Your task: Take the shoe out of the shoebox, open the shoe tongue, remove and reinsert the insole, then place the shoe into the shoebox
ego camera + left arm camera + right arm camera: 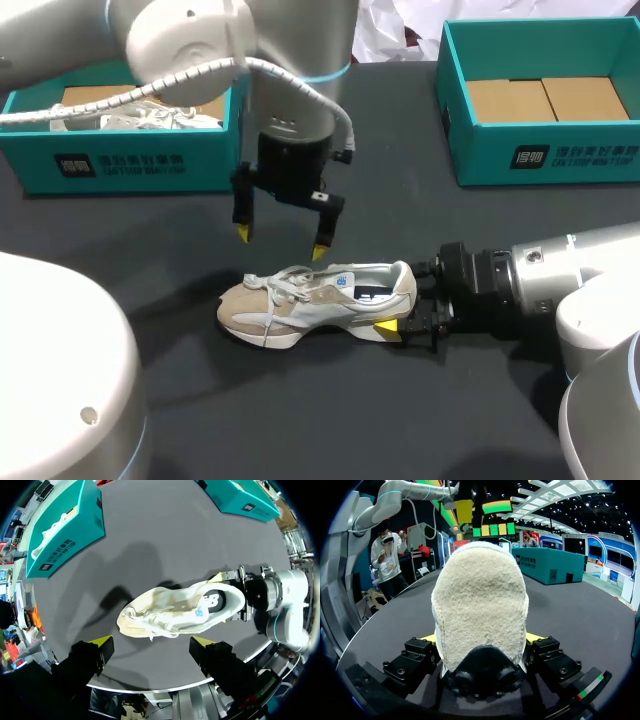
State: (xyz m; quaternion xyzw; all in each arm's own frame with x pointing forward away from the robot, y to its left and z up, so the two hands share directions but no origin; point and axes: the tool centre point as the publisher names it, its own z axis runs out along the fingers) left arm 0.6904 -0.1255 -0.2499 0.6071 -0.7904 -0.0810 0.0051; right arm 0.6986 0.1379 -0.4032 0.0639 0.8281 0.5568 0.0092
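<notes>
A beige and white shoe (315, 300) lies on its sole on the black table, toe to the left. My right gripper (408, 302) comes in low from the right and is shut on the heel, one finger on each side; in the right wrist view the fuzzy heel (480, 610) fills the space between its fingers (427, 639). My left gripper (281, 241) hangs open just above the laces, touching nothing. From the left wrist view the shoe (175, 612) lies ahead of the left gripper (152, 641).
A teal shoebox (130, 165) at the back left holds another white shoe (150, 117). A second teal shoebox (540, 150) at the back right shows only cardboard inside. My right arm (560, 285) lies low across the table's right side.
</notes>
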